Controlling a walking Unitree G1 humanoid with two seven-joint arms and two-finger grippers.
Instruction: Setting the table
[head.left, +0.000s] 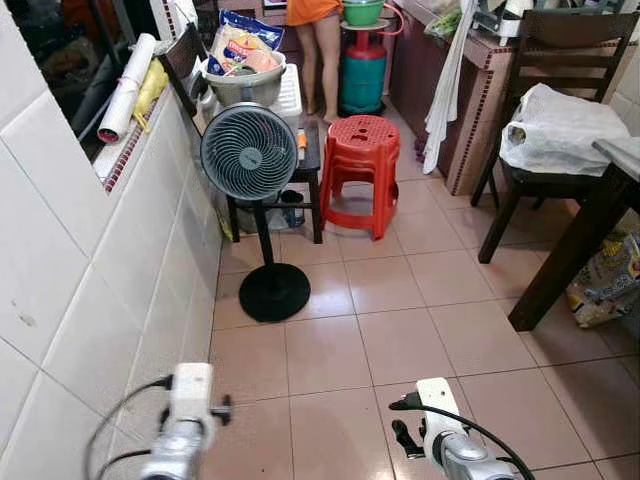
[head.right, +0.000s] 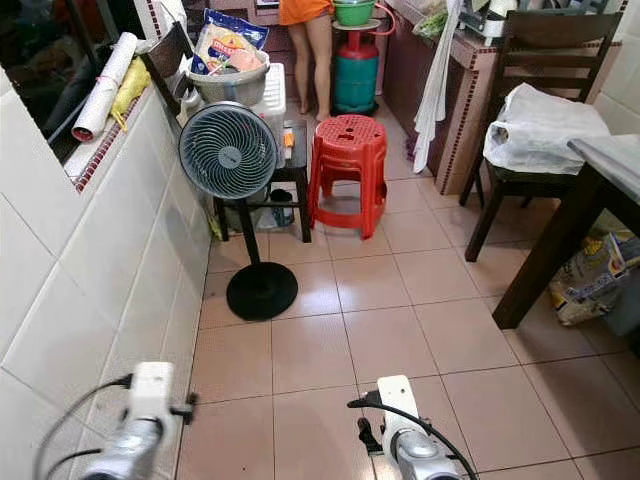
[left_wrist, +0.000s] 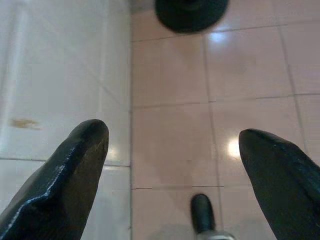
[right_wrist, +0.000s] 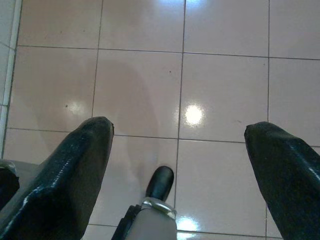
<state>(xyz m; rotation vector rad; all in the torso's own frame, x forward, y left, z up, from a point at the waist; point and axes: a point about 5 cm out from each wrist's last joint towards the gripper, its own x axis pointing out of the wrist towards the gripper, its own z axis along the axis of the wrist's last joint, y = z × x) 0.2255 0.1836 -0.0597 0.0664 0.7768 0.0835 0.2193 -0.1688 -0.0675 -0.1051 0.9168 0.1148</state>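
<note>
The dark wooden dining table with a pale top stands at the right edge, one leg reaching the floor. A dark chair beside it holds a white plastic bag. Both arms hang low over the pink floor tiles. My left arm is close to the white tiled wall, and my left gripper is open with nothing between its fingers. My right arm hangs over bare floor, and my right gripper is open and holds nothing.
A standing fan and a red plastic stool stand ahead, with a green gas cylinder and a person's legs beyond. A metal bowl of packets sits behind the fan. A printed sack lies under the table.
</note>
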